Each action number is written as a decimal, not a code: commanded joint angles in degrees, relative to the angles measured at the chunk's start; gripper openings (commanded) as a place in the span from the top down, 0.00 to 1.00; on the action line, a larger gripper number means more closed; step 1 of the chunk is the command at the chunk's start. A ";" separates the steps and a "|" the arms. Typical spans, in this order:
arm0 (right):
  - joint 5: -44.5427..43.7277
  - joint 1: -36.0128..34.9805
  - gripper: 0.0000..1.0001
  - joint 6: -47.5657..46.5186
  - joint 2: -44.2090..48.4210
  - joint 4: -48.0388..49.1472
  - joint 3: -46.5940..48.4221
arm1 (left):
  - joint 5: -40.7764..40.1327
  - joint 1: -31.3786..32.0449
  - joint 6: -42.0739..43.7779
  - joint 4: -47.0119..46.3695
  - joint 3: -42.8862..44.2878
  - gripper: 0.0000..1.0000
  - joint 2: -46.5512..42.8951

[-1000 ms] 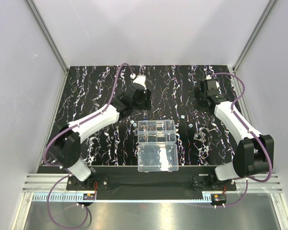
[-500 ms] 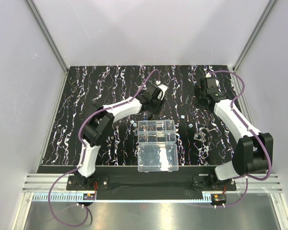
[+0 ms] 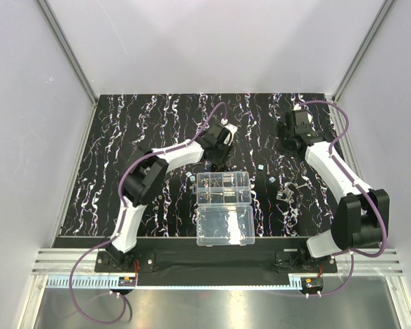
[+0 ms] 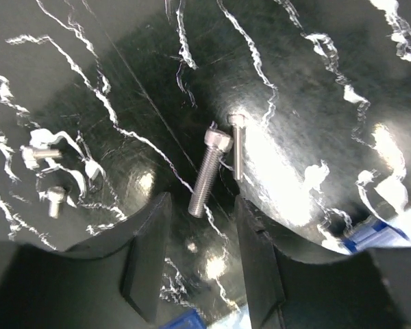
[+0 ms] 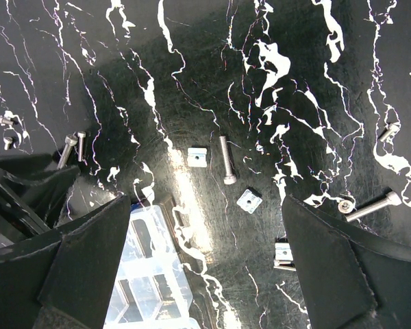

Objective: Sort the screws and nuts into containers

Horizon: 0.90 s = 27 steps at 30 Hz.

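Straddling a large screw [image 4: 207, 175] on the mat [image 3: 123, 137], the left gripper [image 4: 200, 205] sits just beyond the middle of the organizer box's far edge. Its jaws stand partly open, one finger on each side of the screw's threaded end. A gap shows on both sides, so nothing is held. A thinner screw [image 4: 237, 147] lies hard against the large one near its head; whether the two touch cannot be told.

The right gripper [image 5: 205, 205] hovers beyond the box's far right corner, jaws at full spread and empty. Below it lie two square nuts [image 5: 198, 157] and a short screw [image 5: 225, 159]. More loose parts [image 3: 288, 192] lie to the right of the box.

Judged step: picking one screw, grasp not yet made. The next move calls for closing squarely on the shank without catching the thin neighbour. The piece would then be lifted and carried the short way to a cell in the box's divided half, not the plain lid half [image 3: 225, 226].

Against the view one second earlier, the left arm has lowered its gripper toward the mat and shifted it slightly rightward. Half a second ago it was already nearly in its present place. The right arm and the box show no change.
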<state>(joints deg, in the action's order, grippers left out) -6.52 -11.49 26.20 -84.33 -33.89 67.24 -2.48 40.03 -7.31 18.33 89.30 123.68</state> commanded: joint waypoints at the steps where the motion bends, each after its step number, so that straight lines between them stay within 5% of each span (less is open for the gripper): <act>1: -0.68 0.15 0.00 -0.53 -0.39 0.67 2.54 | 0.81 -0.57 -1.04 -1.28 3.34 0.55 1.83; 6: -1.21 0.06 0.00 -0.62 -0.30 0.40 2.63 | 1.07 -0.83 -1.30 -1.10 4.39 0.59 3.32; 14: -1.21 0.15 0.00 -0.44 0.22 0.40 2.63 | -0.41 -0.83 -1.39 -0.04 4.23 0.97 2.55; 21: 0.72 0.15 0.00 0.08 -0.56 1.90 2.10 | -4.37 -0.66 -7.62 -6.55 -7.18 0.98 -17.39; 27: 2.21 0.23 0.00 0.52 -2.23 2.78 2.10 | -6.75 3.98 -10.53 -3.04 -16.76 0.98 -30.32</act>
<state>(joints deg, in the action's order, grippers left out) -5.85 -11.49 26.30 -85.71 -32.97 67.29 -6.61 40.62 -15.33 16.47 76.53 98.48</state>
